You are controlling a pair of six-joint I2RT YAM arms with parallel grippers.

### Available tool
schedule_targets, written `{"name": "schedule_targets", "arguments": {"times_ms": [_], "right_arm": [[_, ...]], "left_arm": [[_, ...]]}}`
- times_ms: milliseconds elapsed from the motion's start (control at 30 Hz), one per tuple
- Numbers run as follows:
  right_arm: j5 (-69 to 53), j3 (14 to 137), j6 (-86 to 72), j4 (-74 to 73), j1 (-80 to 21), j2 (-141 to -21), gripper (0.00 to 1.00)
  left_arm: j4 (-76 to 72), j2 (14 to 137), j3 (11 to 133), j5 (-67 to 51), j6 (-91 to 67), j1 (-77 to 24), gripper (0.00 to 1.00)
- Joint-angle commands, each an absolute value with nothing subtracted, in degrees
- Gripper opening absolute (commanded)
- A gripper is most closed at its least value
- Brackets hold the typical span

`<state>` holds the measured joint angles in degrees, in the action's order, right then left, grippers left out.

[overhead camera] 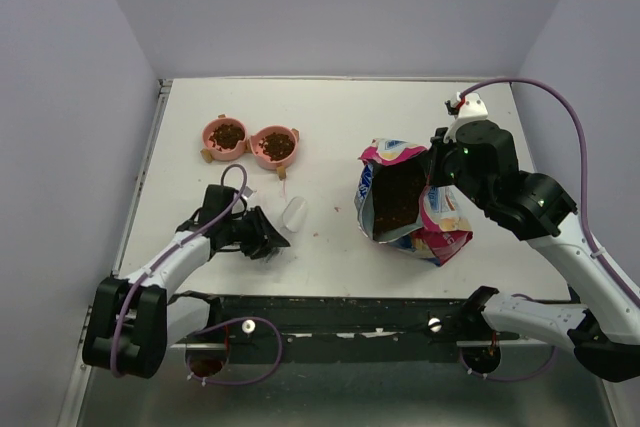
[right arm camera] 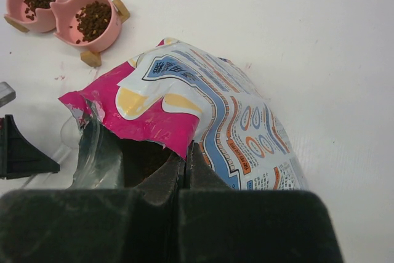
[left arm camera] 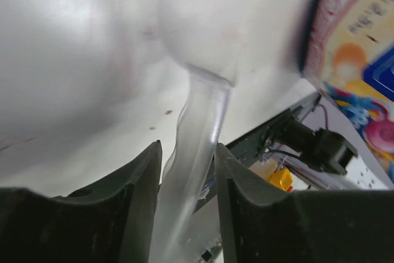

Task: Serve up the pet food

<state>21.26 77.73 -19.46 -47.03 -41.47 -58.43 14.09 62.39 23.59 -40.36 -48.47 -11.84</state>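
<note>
Kibble sits in both pink bowls at far left, and more shows in the open bag. The right end effector is clenched on the bag's torn rim, so a careless release could tip it and spill. The left end effector straddles the scoop handle. I cannot tell whether it pinches the handle, so pulling away might drag the scoop across the worktop.

Your left claw has the scoop straight ahead of it on the table, handle between its fingers. Beyond that claw, toward the far edge, sit the two joined bowls with pet food in each. Your right claw is at the rim of the bag, which lies beneath it holding more pet food.
</note>
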Motion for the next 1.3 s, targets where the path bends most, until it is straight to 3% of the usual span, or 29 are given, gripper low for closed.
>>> {"name": "schedule_targets", "arguments": {"times_ms": [0, 400, 500, 600, 733, 867, 1000, 1100, 1267], "right_arm": [[19.2, 80.6, -20.3, -39.2, -41.7, -56.8, 0.00], [19.3, 80.3, -20.3, -39.1, -41.7, -56.6, 0.01], [19.2, 80.3, -20.3, -39.1, -41.7, -56.9, 0.01], [19.1, 80.2, -20.3, -38.8, -41.7, -57.3, 0.01], [18.7, 80.4, -20.3, -38.3, -41.7, -57.9, 0.01], [18.2, 80.6, -20.5, -38.1, -41.7, -58.5, 0.01], [18.1, 81.0, -20.5, -38.6, -41.7, -58.5, 0.01], [18.1, 81.2, -20.3, -39.2, -41.7, -58.5, 0.01], [18.0, 81.6, -20.1, -39.8, -41.7, -58.3, 0.01]], "left_arm": [[26.7, 65.0, 24.2, -30.2, -45.7, -11.8, 0.50], [40.2, 59.5, 36.5, -21.2, -40.6, -11.8, 0.77], [45.1, 55.7, 42.8, -19.0, -40.3, -11.9, 0.77], [45.4, 52.8, 48.6, -23.9, -42.7, -12.5, 0.73], [42.6, 53.5, 57.0, -26.3, -49.3, -21.9, 0.73], [42.1, 58.9, 66.7, -17.9, -53.3, -35.7, 0.84], [42.6, 66.3, 74.6, -10.3, -52.7, -45.9, 0.87], [42.9, 72.6, 78.4, -10.9, -52.1, -49.1, 0.86], [45.9, 82.6, 85.5, -11.1, -49.4, -51.7, 0.75]]}}
